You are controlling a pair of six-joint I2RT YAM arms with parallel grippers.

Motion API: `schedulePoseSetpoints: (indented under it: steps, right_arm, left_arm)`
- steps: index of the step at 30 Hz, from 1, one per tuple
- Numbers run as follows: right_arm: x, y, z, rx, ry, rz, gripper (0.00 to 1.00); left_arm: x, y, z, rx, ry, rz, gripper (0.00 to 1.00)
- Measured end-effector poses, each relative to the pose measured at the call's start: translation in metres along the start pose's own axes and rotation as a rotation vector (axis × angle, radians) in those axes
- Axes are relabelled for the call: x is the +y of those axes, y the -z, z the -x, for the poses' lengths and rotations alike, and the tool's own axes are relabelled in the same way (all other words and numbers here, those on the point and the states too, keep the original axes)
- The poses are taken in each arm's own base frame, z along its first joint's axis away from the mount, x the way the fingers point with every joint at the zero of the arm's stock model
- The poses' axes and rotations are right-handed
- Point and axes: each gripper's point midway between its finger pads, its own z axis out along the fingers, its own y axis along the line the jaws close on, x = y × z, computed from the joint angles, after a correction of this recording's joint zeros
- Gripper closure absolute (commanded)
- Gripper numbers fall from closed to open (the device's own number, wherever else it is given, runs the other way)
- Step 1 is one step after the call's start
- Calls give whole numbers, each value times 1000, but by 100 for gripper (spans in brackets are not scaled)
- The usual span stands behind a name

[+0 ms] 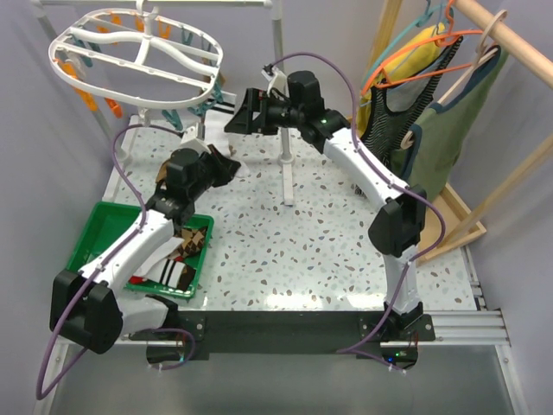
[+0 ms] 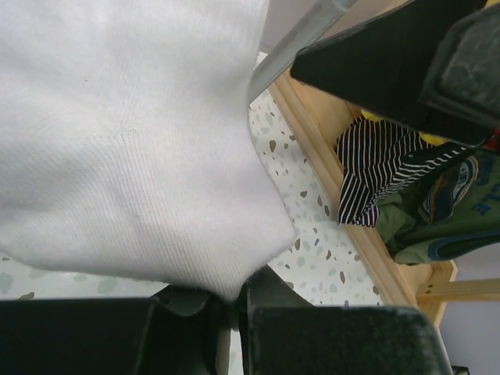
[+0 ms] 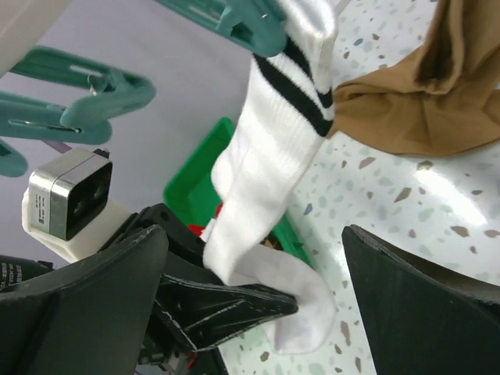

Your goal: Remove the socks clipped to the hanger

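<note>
Sock (image 3: 262,183), white with black stripes, hangs from a teal clip (image 3: 226,19) below the hanger (image 1: 138,59). Its long axis slants downward, cuff up, toe pinched in the closed left gripper (image 2: 234,301). Right gripper (image 1: 240,112) gapes wide beside the hanger, holding nothing.

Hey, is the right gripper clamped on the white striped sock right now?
No, the right gripper stands wide open, neither finger touching the white striped sock that hangs from a teal clip.

White black-striped sock (image 3: 258,180) on teal clip (image 3: 234,23) of white hanger (image 1: 62,60), tan sock (image 3: 406,109) beside.
</note>
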Motion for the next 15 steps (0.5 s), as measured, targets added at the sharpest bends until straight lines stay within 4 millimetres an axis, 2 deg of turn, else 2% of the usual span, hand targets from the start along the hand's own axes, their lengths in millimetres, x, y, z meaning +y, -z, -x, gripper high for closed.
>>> schedulePoseSetpoints:
  steps: [8,12,13,15]
  right_arm:
    - [-8,18,26,-65,83,-67,4]
    - [-3,21,43,-117,115,-67,19]
    - [-2,21,48,-135,125,-67,27]
    - [-1,18,56,-168,145,-60,31]
  left_arm:
    - [-2,9,-11,62,47,0,100]
    - [-8,15,-11,87,62,-4,100]
    - [-10,17,-10,89,65,-7,100]
    - [-13,23,-8,89,71,-15,100]
